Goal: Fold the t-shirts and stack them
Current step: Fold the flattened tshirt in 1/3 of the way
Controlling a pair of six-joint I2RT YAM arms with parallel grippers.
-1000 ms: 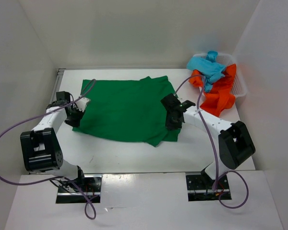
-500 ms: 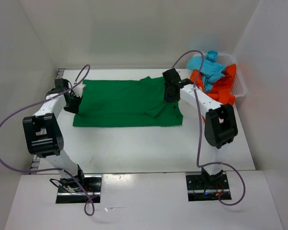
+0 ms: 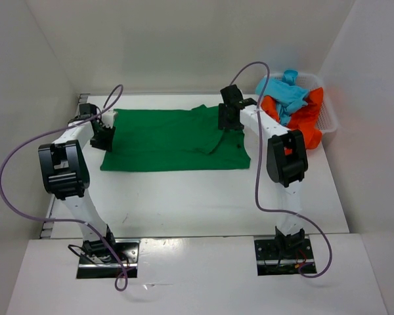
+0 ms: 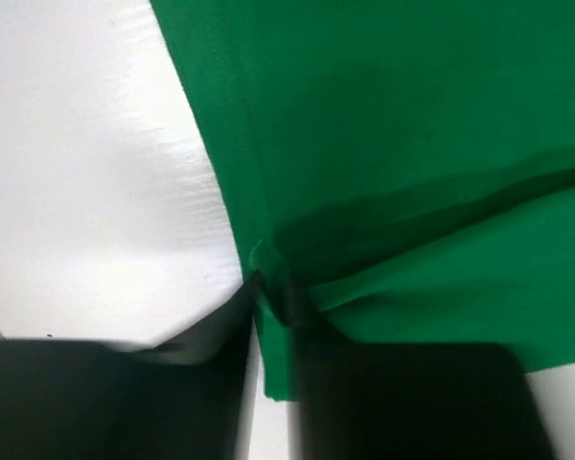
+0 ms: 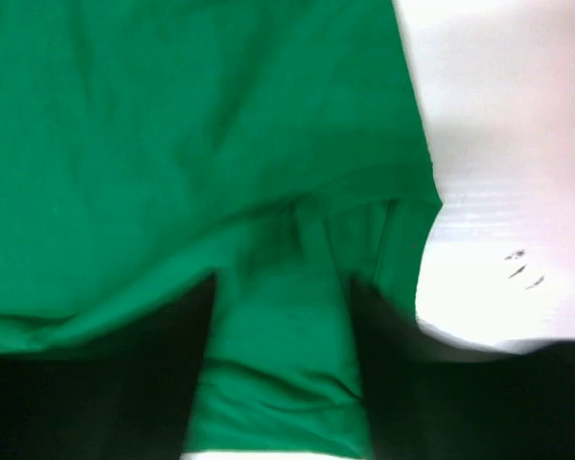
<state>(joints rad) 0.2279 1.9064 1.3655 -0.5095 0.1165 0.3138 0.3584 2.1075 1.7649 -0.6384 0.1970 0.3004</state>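
Note:
The dark green t-shirt (image 3: 171,141) lies flat on the table as a wide rectangle, folded over on itself. My left gripper (image 3: 105,136) is at its left edge. In the left wrist view its jaws (image 4: 273,297) stand slightly apart, with a thin strip of the green shirt's (image 4: 412,144) hem between them. My right gripper (image 3: 227,121) is at the shirt's right edge. It is open (image 5: 283,287), with a loose fold of the green cloth (image 5: 172,125) between the spread fingers. The turquoise t-shirt (image 3: 287,92) and the orange-red t-shirt (image 3: 305,121) are heaped in the basket.
The white mesh basket (image 3: 329,118) stands at the back right corner, with the orange-red shirt spilling over its near side. White walls close in the table on the left, back and right. Purple cables loop above both arms.
Both arms carried the green shirt's near edge partway toward the far side, folding over a strip of it. Both grippers were shut on the cloth and have now parted.

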